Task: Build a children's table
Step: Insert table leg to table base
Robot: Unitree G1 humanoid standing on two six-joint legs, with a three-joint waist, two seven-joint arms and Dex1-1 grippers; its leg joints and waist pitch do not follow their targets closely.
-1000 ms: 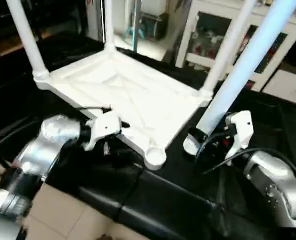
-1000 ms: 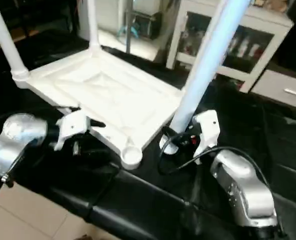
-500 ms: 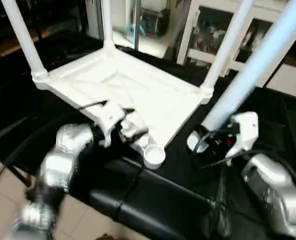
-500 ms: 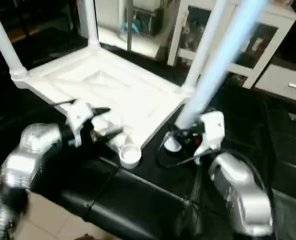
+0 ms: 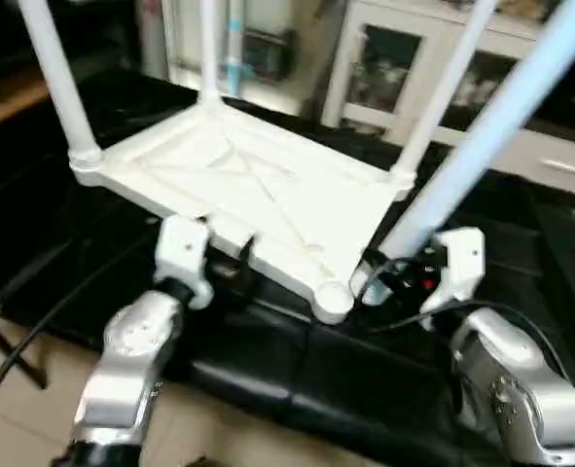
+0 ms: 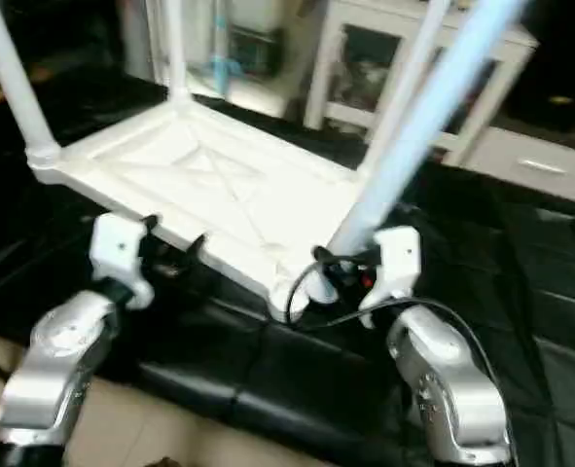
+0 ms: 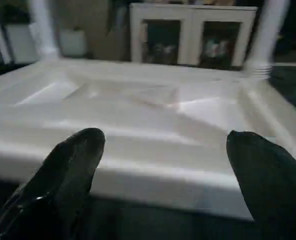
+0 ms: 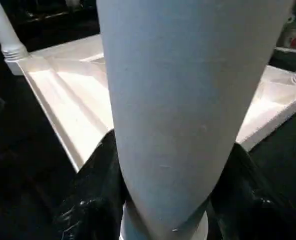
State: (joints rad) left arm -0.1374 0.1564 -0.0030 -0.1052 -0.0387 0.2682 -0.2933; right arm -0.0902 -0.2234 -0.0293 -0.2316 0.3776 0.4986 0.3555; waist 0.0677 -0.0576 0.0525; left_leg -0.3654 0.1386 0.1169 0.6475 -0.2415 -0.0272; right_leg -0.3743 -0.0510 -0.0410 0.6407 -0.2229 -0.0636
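Lying upside down on the black-cloth work table [image 5: 268, 389], the children's table top [image 5: 258, 195] shows its X-ribbed underside. Three white legs stand upright in its corner sockets: one at the left corner [image 5: 58, 83], one at the far corner [image 5: 207, 49] and one at the right corner [image 5: 443, 88]. The near corner socket [image 5: 334, 297] holds no leg.

The right gripper [image 6: 350, 277] is closed around the thick lower end of the fourth leg [image 5: 482, 136], just beside that near corner. The leg leans up and away to the right, and its foot sits low by the cloth, beside the socket rather than in it. In the right wrist view both fingers [image 8: 95, 200] press against the tube's sides.

The left gripper [image 7: 163, 165] stands wide apart and holds nothing. Its fingers [image 7: 67, 170] point at the top's near long edge. Whether they touch the edge cannot be told.

A white cabinet [image 5: 394, 68] with glass doors stands behind the work table.
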